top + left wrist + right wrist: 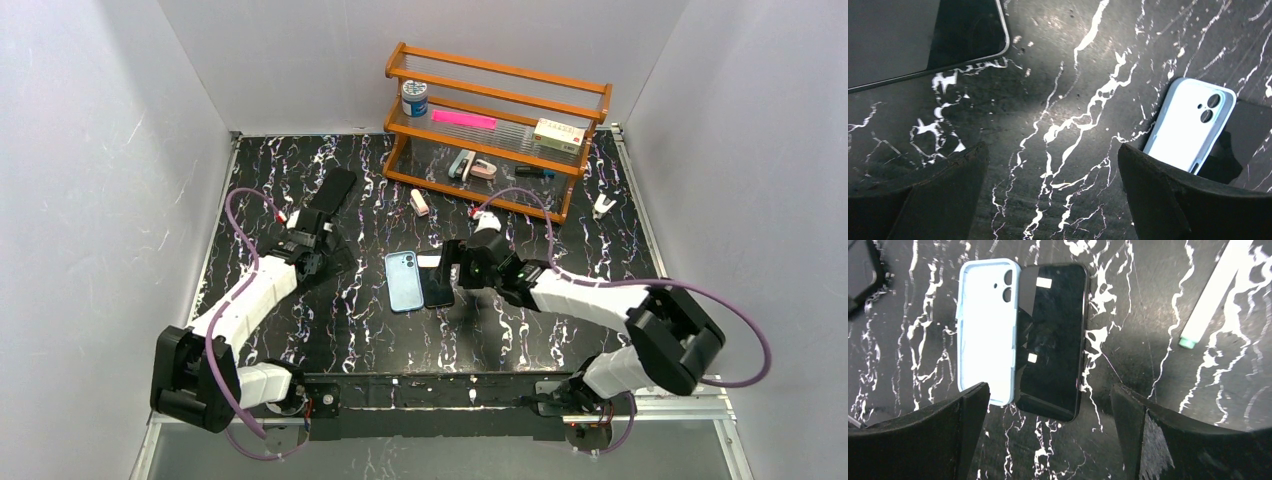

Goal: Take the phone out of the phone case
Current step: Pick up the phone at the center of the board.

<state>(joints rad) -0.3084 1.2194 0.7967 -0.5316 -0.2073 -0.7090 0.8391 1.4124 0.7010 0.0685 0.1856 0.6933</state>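
The phone (438,286) lies touching the blue case (404,281), the right gripper (448,262) near it.

The top camera sits high behind my bases, looking down over the whole table (370,195). Each wrist camera looks from close range at the marble. All three share the blue phone case (985,330), ahead-left of my right pincer (1048,395) and ahead-right of my left pincer (1052,150).

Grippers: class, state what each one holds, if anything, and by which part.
Nothing is held. The left gripper is open over the table; the right gripper is open above the phone and the case, which lie side by side.
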